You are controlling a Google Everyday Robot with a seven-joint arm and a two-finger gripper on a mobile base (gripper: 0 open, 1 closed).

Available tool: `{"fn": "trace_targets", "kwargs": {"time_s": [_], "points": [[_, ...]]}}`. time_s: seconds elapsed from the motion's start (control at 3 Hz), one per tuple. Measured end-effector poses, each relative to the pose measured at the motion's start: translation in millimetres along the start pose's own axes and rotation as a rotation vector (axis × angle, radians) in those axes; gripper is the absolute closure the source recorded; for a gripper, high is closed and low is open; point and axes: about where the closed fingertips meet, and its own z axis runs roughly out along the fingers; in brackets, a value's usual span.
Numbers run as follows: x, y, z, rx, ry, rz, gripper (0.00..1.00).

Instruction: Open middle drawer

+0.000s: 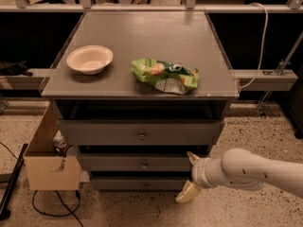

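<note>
The grey cabinet has three drawers stacked in its front. The middle drawer [137,163] is a shallow grey front with a small round knob [145,163], and it stands closed. It sits below the taller top drawer [141,132] and above the narrowest bottom drawer [137,183]. My gripper [190,175] is on a white arm coming in from the right. It is at the right end of the middle and bottom drawer fronts, well right of the knob. It is open and empty, with one fingertip [192,157] at middle-drawer height and the other [186,193] below the bottom drawer.
On the cabinet top [151,37] are a white bowl [90,59] at the left and a green chip bag [164,74] in the middle. A cardboard box [47,164] stands on the floor at the cabinet's left, with cables by it. A rail runs behind.
</note>
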Motion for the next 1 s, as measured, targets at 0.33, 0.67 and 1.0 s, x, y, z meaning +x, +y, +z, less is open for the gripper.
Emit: {"fn": "trace_targets", "kwargs": {"time_s": [0.33,0.67,1.0], "points": [[7,11,2,-0.004,0.010,0.015,0.00],[29,38,10,0.027,0.041,0.025,0.00],[37,46,15,0.068,0.050,0.006,0.00]]}}
